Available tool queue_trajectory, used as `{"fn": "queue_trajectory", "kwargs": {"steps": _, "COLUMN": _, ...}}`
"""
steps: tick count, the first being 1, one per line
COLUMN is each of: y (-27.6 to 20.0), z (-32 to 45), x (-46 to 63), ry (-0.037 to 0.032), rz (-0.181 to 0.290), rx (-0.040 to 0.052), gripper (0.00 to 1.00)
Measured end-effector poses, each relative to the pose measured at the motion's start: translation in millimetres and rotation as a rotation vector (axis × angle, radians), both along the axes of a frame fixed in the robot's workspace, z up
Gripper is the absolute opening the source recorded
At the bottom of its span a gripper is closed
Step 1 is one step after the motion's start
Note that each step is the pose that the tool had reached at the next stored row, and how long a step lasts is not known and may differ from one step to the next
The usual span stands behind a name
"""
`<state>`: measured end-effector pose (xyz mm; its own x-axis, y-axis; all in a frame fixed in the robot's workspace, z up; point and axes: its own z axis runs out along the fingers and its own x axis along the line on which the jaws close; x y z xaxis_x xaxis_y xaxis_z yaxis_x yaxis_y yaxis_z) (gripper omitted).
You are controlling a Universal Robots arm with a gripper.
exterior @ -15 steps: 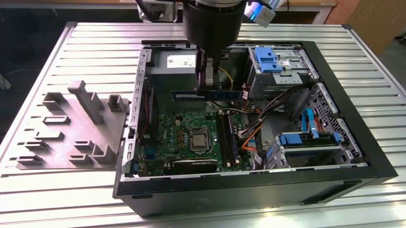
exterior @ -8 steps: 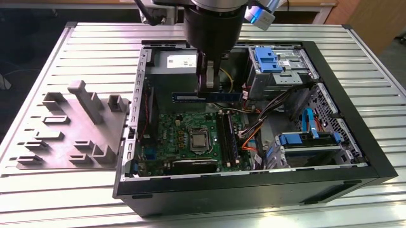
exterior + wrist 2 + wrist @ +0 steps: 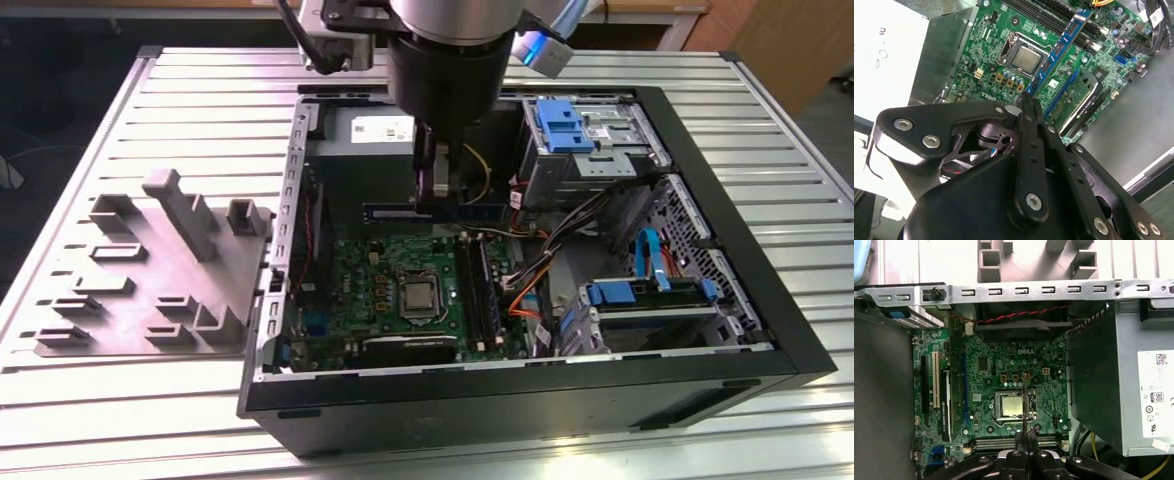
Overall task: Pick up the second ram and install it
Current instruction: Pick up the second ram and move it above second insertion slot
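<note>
The black wall of the open computer case (image 3: pixel 534 385) is nearest in the exterior view, and the case rests on a slatted metal table (image 3: pixel 134 400). A grey moulded fixture tray (image 3: pixel 147 270) lies on the table beside the case, on the exterior view's left. Inside the case lies the green motherboard (image 3: pixel 367 270). The square processor (image 3: pixel 419 295) sits near its centre, and long black slot sockets (image 3: pixel 477 290) run toward the exterior view's right. Over the board's far edge, in the upper middle of the frame, the gripper (image 3: pixel 430 195) is closed on the second ram (image 3: pixel 467 211), clamping it about its middle. The ram is a long, thin, flat stick, dark blue-black, held level with its length across the frame. In the second wrist view the ram (image 3: pixel 1059 47) appears as a blue strip bearing a row of dark chips, running away from the fingertips above the board. In the first wrist view the ram (image 3: pixel 1024 400) is seen edge-on as a thin dark line over the processor area. Just behind it stands the grey power supply (image 3: pixel 350 165), which carries a pale label. The arm (image 3: pixel 447 60) descends from the top edge of the frame.
</note>
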<state>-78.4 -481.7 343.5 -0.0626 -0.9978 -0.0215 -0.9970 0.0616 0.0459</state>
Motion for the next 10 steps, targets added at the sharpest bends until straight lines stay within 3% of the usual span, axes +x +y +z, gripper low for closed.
{"fn": "queue_trajectory", "kwargs": {"steps": 10, "y": 0.0, "z": -14.4, "x": 0.4, "ry": 0.0001, "rz": 0.0, "rx": 0.0025, "gripper": 0.11}}
